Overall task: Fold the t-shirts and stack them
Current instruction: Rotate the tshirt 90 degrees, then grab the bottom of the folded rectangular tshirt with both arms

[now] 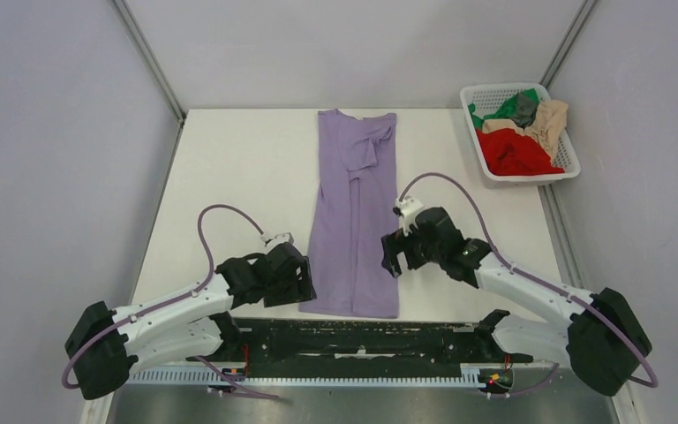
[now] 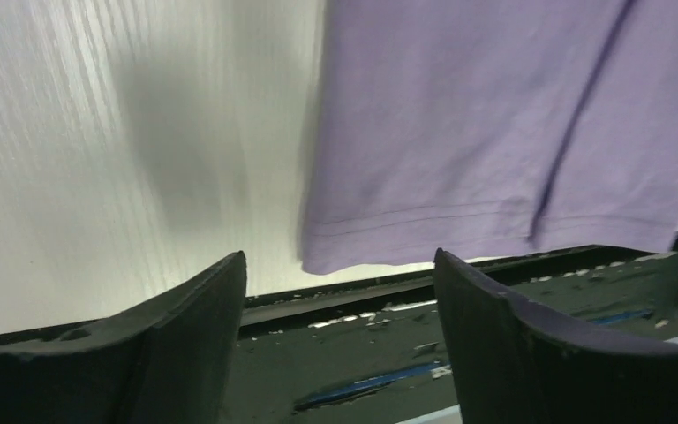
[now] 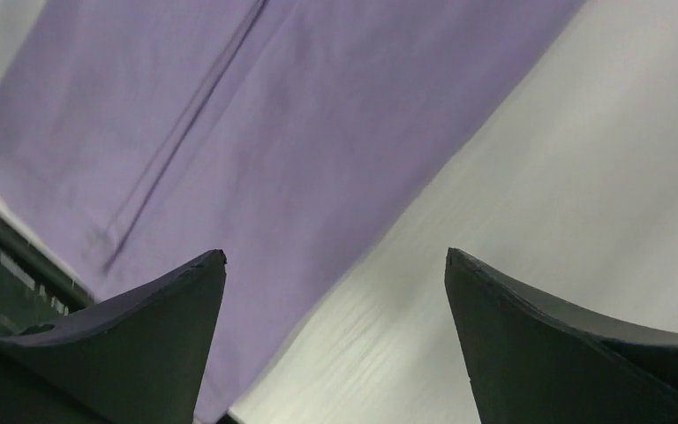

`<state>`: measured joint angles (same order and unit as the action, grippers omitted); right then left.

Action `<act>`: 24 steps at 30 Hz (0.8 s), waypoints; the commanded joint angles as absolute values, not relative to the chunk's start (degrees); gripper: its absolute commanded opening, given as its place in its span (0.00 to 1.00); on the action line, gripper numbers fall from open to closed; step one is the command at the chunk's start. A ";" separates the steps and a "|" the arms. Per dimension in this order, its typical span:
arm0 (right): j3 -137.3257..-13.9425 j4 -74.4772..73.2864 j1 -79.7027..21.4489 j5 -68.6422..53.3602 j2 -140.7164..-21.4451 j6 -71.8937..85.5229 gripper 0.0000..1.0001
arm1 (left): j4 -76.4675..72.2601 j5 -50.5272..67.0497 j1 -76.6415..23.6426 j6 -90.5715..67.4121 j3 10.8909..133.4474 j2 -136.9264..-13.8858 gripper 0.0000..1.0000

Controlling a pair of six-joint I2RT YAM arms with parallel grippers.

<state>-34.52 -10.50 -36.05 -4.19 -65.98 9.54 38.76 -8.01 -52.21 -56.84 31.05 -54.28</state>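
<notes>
**Shirt (image 1: 353,212) flat on table (image 1: 229,177)**

This purple shirt lies long down the middle. Left gripper (image 1: 305,281) sits by its near left corner, fingers apart. Right gripper (image 1: 391,256) sits by its right edge, fingers apart too. More shirts (image 1: 516,146) fill the basket (image 1: 534,177).

Plain lavender t-shirt (image 1: 351,212) — white lattice basket (image 1: 479,146), white table (image 1: 229,177).

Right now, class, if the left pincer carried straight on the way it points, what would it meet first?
Most likely the near left hem corner of the lavender t-shirt, lying directly ahead of the open left pincer. Depth is unclear, so it might touch the white table just before the cloth.
</notes>
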 commanded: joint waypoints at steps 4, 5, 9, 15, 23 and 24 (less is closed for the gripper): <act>-24.70 -18.11 -48.24 -7.55 -49.97 13.60 0.94 | 31.49 -3.96 -52.29 -61.42 24.26 -53.10 0.68; -23.39 -18.40 -50.25 -7.52 -48.47 14.71 0.94 | 30.91 -4.33 -52.29 -61.66 23.69 -53.45 0.65; -19.69 -17.99 -57.25 -5.01 -46.96 19.54 0.90 | 28.17 -5.02 -52.29 -61.92 22.92 -55.35 0.55; -19.44 -17.83 -64.07 2.85 -48.32 24.04 0.79 | 24.65 -1.12 -52.33 -62.16 21.36 -57.37 0.35; -15.05 -12.34 -66.02 6.77 -51.97 26.42 0.55 | 24.17 -0.26 -52.69 -63.62 19.63 -54.85 0.02; -14.59 -11.84 -66.01 7.76 -51.69 26.45 0.52 | 24.09 -0.26 -52.73 -64.00 19.35 -54.08 0.02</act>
